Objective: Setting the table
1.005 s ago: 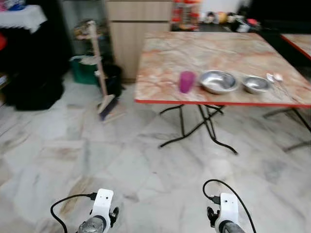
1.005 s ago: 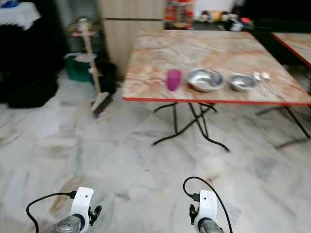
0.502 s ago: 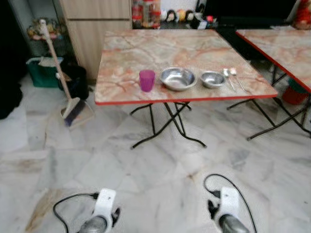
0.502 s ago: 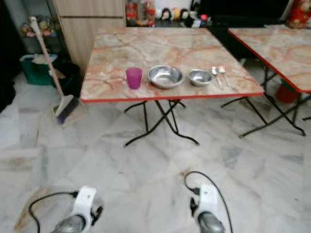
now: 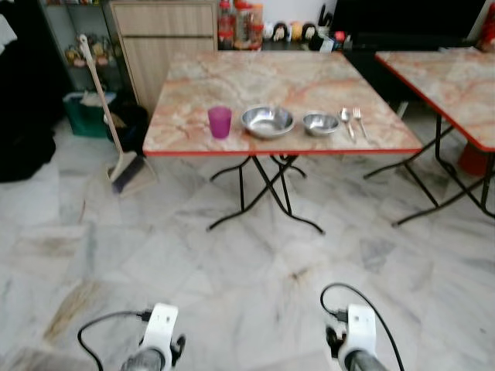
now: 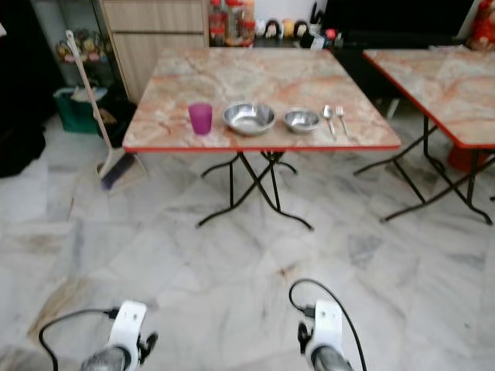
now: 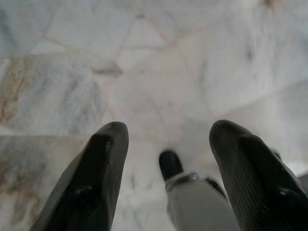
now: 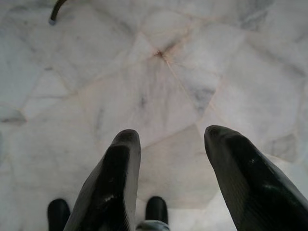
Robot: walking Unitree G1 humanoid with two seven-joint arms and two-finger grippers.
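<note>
On the table (image 5: 309, 77), near its front edge: purple cup (image 5: 220, 122), two steel bowls (image 5: 267, 121), cutlery. Well short of it (over marble floor), left gripper (image 7: 163, 139) and right gripper (image 8: 168, 144), both spread wide, empty.

On the folding table (image 5: 271, 77), along its near edge, a cup (image 5: 220, 121) lies leftmost, then a large bowl (image 5: 267, 120), a small bowl (image 5: 320, 123), a spoon (image 5: 346, 121) and a fork (image 5: 359, 121). A broom (image 5: 108, 124) leans left of the table; a second table (image 5: 456, 77) stands to its right.
</note>
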